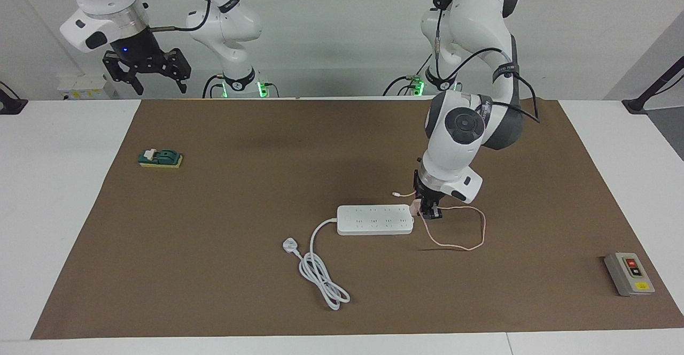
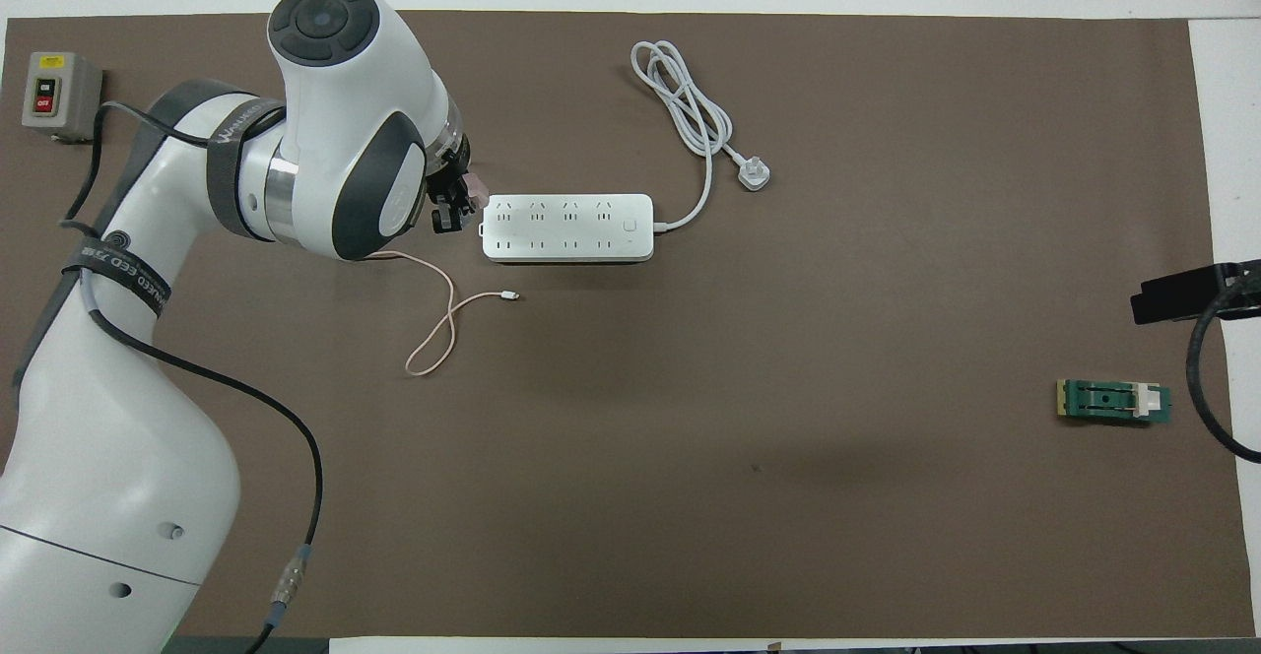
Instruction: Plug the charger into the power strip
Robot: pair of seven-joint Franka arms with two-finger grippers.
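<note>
Facing view: left gripper (image 1: 426,209) clamped on pink charger cube (image 1: 414,206), low at the power strip's (image 1: 375,220) end toward the left arm's side.
Charger: held, not plugged in; whether it touches the strip, can't tell.
Cable: thin pink cable (image 1: 464,240) loops on the brown mat (image 1: 214,237) beside the strip; tiny connector (image 2: 508,294) lies nearer the robots than the strip.
Power strip: flat mid-mat, white cord (image 1: 320,269) coiled farther from the robots.
Right gripper (image 1: 147,71): jaws wide apart, nothing in them, waiting high at its own end.
Others: grey button box (image 1: 629,273), green block (image 1: 160,158).
</note>
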